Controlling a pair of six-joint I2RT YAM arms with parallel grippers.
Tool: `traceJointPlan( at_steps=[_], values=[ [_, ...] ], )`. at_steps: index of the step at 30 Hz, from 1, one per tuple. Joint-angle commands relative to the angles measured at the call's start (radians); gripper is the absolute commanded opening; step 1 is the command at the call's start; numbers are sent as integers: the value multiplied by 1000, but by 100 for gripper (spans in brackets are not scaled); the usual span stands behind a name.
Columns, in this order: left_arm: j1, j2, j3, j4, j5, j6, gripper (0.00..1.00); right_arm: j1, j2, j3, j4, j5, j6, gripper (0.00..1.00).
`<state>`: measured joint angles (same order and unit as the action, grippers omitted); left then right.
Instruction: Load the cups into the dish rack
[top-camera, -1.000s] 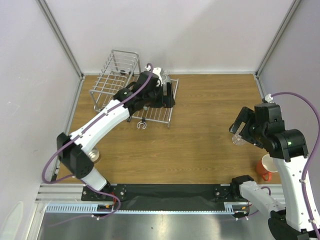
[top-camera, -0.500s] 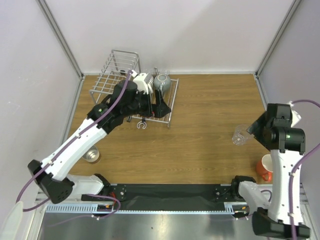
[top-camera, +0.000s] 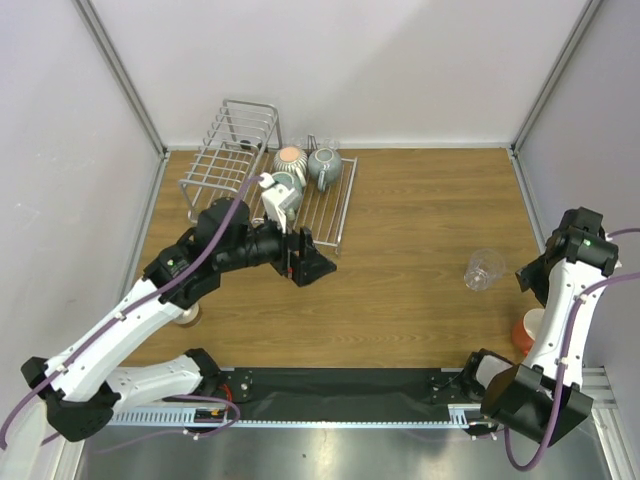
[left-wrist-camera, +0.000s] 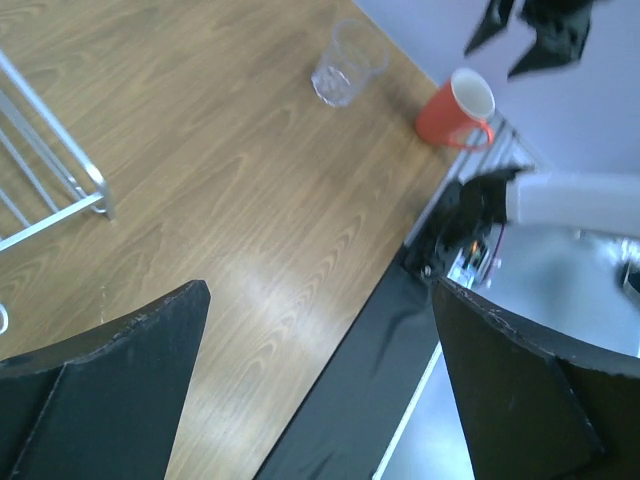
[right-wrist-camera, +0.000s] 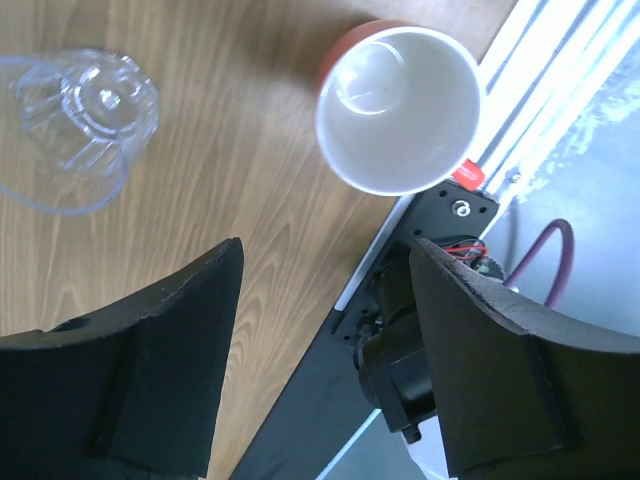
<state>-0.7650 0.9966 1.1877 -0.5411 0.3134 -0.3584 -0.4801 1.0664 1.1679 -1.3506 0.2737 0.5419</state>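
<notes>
Three cups (top-camera: 290, 158) are counted in the dish rack (top-camera: 225, 150); clear glass (top-camera: 484, 270) and orange-red mug (right-wrist-camera: 398, 108) (on the counter (top-camera: 400, 220)) are outstanding. Left tool (left-wrist-camera: 320, 300) and right tool (right-wrist-camera: 322, 260) are found spread, empty.

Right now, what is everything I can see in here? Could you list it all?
dish rack: one, silver wire, far left of the table
peach cup: one, peach, on the rack's flat tray
grey cup: one, grey, on the tray beside the peach one
teal cup: one, teal, on the tray, partly hidden by the left arm
clear glass: one, clear, on the table at the right
orange-red mug: one, orange-red, white inside, near right edge
small cup: one, colour unclear, under the left arm
table: one, brown wood
left claw: one, black, open, empty
right claw: one, black, open, empty
</notes>
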Motion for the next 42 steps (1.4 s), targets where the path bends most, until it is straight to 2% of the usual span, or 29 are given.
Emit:
traceJointPlan(
  at_steps=[1, 7, 14, 25, 34, 37, 39, 41, 42],
  values=[
    [-62, -4, 39, -25, -51, 105, 100, -20, -7, 4, -9, 67, 9, 73],
    [-120, 10, 72, -45, -66, 130, 100, -41, 52, -37, 68, 44, 26, 73],
    [-120, -4, 70, -65, -112, 142, 100, -48, 135, -66, 168, 55, 33, 73],
    [-79, -24, 87, -128, -145, 128, 100, -72, 195, -192, 295, 19, 36, 72],
    [-37, -23, 116, -171, -119, 87, 100, -101, 221, -247, 360, -1, 79, 70],
    [-30, -13, 131, -181, -106, 76, 100, -106, 225, -277, 384, -4, 81, 68],
    [-27, -9, 141, -186, -94, 70, 100, -110, 230, -289, 392, -5, 84, 63],
    [-20, -4, 147, -188, -88, 56, 100, -112, 234, -295, 404, -7, 84, 55],
    [-19, -4, 148, -189, -76, 52, 100, -112, 236, -298, 404, -8, 87, 54]
  ],
)
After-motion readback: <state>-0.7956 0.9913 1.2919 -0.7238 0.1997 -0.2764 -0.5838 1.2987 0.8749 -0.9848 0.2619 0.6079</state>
